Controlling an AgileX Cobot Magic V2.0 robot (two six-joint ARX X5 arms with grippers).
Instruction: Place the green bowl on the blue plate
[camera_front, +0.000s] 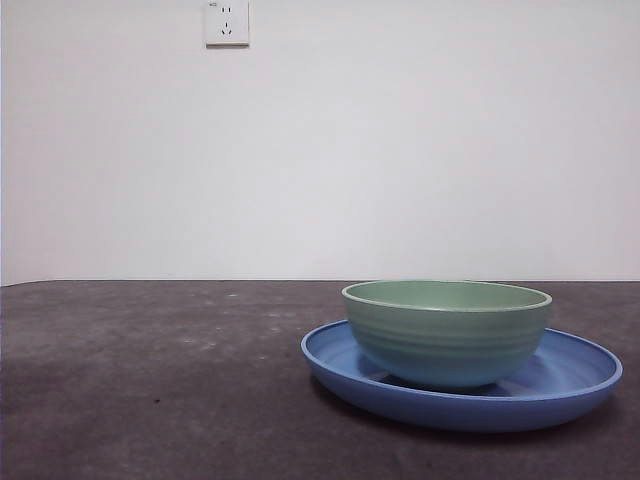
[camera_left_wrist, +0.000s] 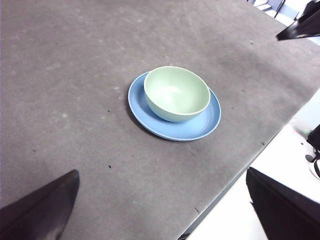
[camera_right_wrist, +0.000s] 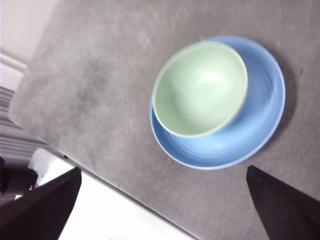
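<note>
Green bowl (camera_front: 447, 335) sits upright inside the blue plate (camera_front: 575, 375), base on the plate's flat floor, rim level and mouth facing straight up. Bowl is round, so no long axis in plan; its only axis is the vertical one, and it shows no tilt in the front view. Bowl is not centred: both wrist views show a wide crescent of bare blue on one side and almost none on the other, where the bowl's wall comes close to the plate's raised rim or overhangs it from that angle; cannot tell whether they touch. Judgement: the sloping rim is what keeps the bowl from sliding off, and the off-centre seat looks like a release position, not an adjusted one. Plate lies flat on the dark grey table (camera_front: 150, 380), towards the table's front edge, which shows just beyond the plate in the right wrist view. Left gripper (camera_left_wrist: 165, 210) is raised well clear, fingers spread wide with nothing between them, bowl and plate far from them in view. Right gripper (camera_right_wrist: 165, 205) likewise raised, fingers spread wide and empty, looking down on the pair. No arm shows in the front view. Judgement: with the bowl resting on the plate and both grippers apart from it, the placement reads as done.
</note>
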